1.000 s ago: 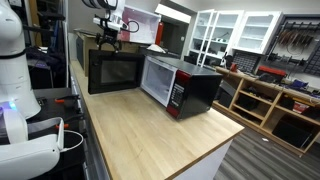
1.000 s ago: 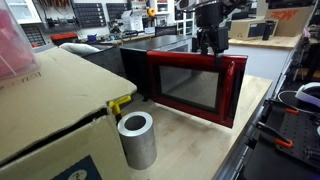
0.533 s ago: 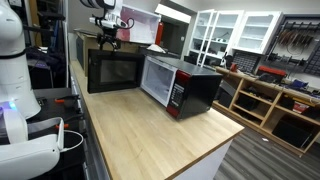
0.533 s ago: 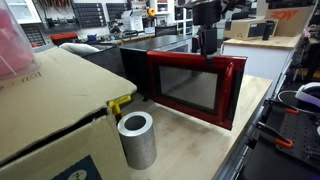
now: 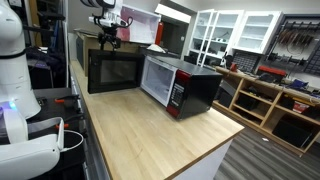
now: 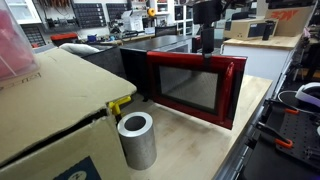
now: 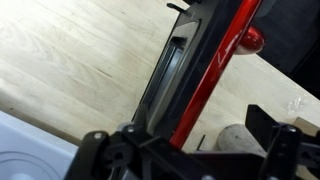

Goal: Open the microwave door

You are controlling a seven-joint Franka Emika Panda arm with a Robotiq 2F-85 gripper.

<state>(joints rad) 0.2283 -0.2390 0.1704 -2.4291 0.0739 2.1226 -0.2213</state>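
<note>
The microwave [image 5: 190, 85] stands on the wooden counter, with its red keypad end [image 5: 177, 98] toward the camera. The microwave door [image 5: 112, 70] is swung wide open and shows its black inner face. In an exterior view its red frame and dark window [image 6: 195, 85] face the camera. In the wrist view I look down along the door's top edge [image 7: 205, 60]. My gripper [image 5: 108, 38] hangs just above that top edge, which also shows in an exterior view [image 6: 207, 42]. Its fingers [image 7: 185, 140] are spread wide with nothing between them.
A brown cardboard box [image 6: 50, 110] fills the near left. A grey cylinder [image 6: 137, 140] stands by it and also shows in the wrist view [image 7: 235, 138]. A yellow piece [image 6: 120, 103] sticks out of the box. The wooden counter [image 5: 150, 135] ends at its front edge. White cabinets [image 5: 235, 30] stand behind.
My gripper has stayed just above the door's top edge. The door has not visibly moved.
</note>
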